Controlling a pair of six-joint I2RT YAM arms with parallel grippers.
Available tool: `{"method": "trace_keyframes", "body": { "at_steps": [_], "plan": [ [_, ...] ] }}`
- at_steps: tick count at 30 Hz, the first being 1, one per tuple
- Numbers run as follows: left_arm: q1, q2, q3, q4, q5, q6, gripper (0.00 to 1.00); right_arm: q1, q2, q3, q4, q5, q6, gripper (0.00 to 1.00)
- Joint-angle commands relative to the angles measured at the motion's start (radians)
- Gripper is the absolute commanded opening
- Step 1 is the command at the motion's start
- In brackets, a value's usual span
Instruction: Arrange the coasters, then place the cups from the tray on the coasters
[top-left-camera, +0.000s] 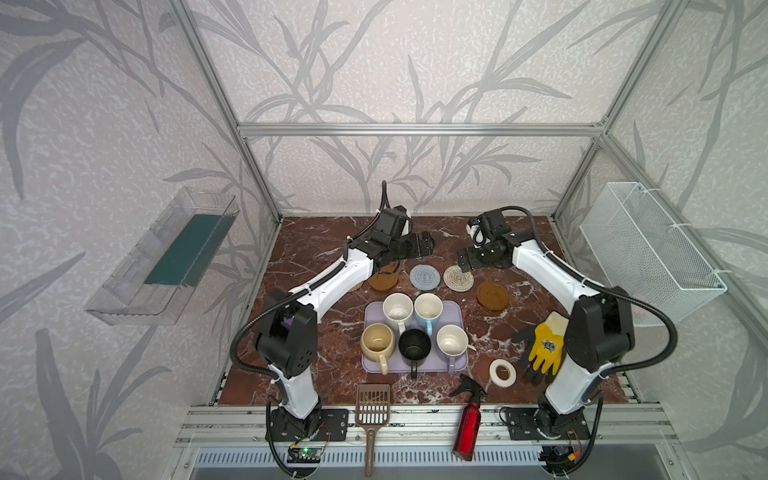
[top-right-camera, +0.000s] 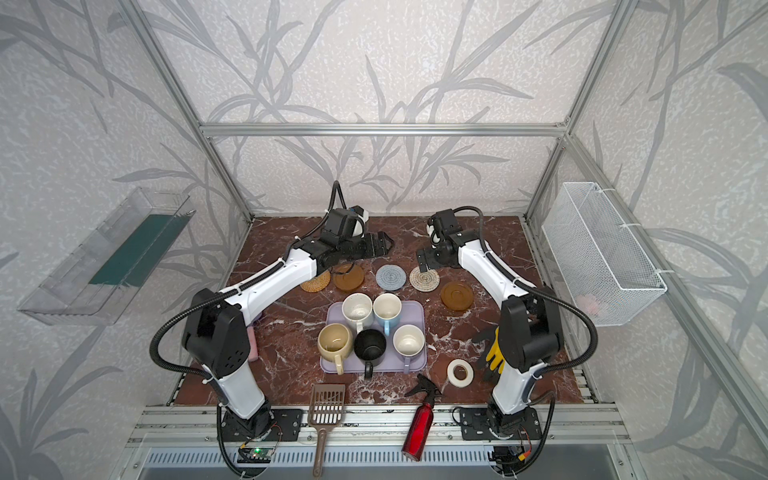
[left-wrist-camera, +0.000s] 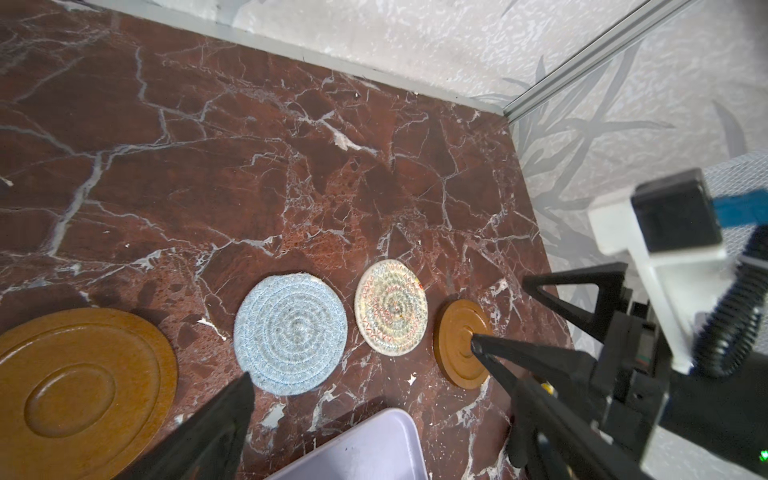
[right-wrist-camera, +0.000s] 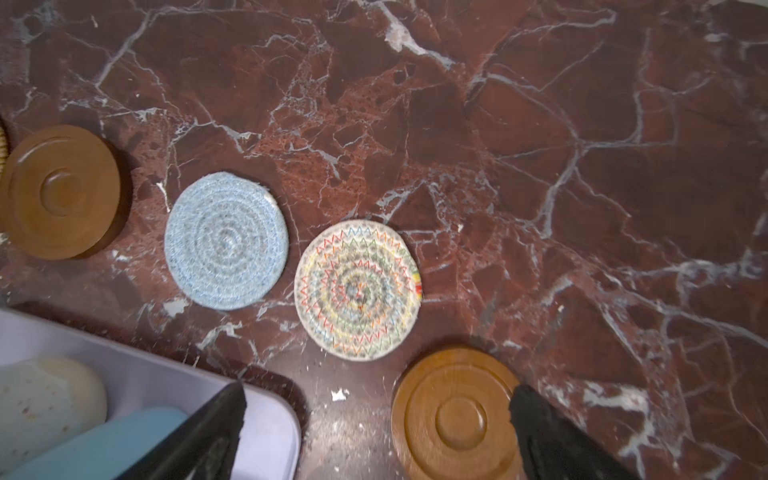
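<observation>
Five round coasters in a loose left-to-right row on the red marble table (top-left-camera: 307, 241), beyond the tray: orange-tan woven coaster (top-right-camera: 315, 281), amber coaster (top-right-camera: 348, 276), grey-blue woven coaster (top-left-camera: 424, 277), cream spiral coaster (top-left-camera: 458, 278), and second amber coaster (top-left-camera: 493, 295) set slightly nearer the front. All lying flat.

Just in front of the row, lavender tray (top-left-camera: 457, 309), long axis left to right, carrying five upright cups. White speckled cup (top-left-camera: 397, 309) and light blue cup (top-left-camera: 428, 309) at the back. Cream-yellow cup (top-left-camera: 377, 340), black cup (top-left-camera: 414, 345) and lavender cup (top-left-camera: 452, 340) ahead of them. All handles pointing toward the front edge.

Left gripper (top-left-camera: 429, 243) hanging above the table beyond the row, jaws spread wide, holding nothing. Right gripper (top-left-camera: 463, 261) poised over the cream spiral coaster, jaws likewise wide apart and empty.

Coloured zigzag stitching on the cream spiral coaster legible only from the right wrist. Spread fingers of the right gripper seen from the side only from the left wrist.
</observation>
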Motion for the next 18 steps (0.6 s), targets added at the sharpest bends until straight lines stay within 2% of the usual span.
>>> {"method": "trace_keyframes", "body": {
  "at_steps": [1,3,6,9,13,18],
  "plan": [
    [-0.020,-0.057,-0.025,-0.019,0.001,-0.016,0.99,0.003,-0.152,-0.100,0.016,0.049,0.035,0.99],
    [-0.031,-0.076,-0.029,-0.023,0.021,-0.001,0.99,0.003,-0.247,-0.189,0.059,0.067,0.063,0.99],
    [-0.055,-0.104,-0.037,-0.046,0.038,0.025,0.99,0.001,-0.390,-0.348,0.165,0.135,0.179,0.99],
    [-0.073,-0.130,-0.053,-0.070,0.037,0.034,0.99,-0.012,-0.477,-0.442,0.200,0.047,0.149,0.99],
    [-0.098,-0.140,-0.046,-0.124,0.041,0.046,0.99,-0.025,-0.480,-0.483,0.207,0.000,0.196,0.99],
    [-0.147,-0.113,0.041,-0.266,-0.004,0.076,0.99,-0.044,-0.434,-0.507,0.201,0.010,0.243,0.99]
  ]
}}
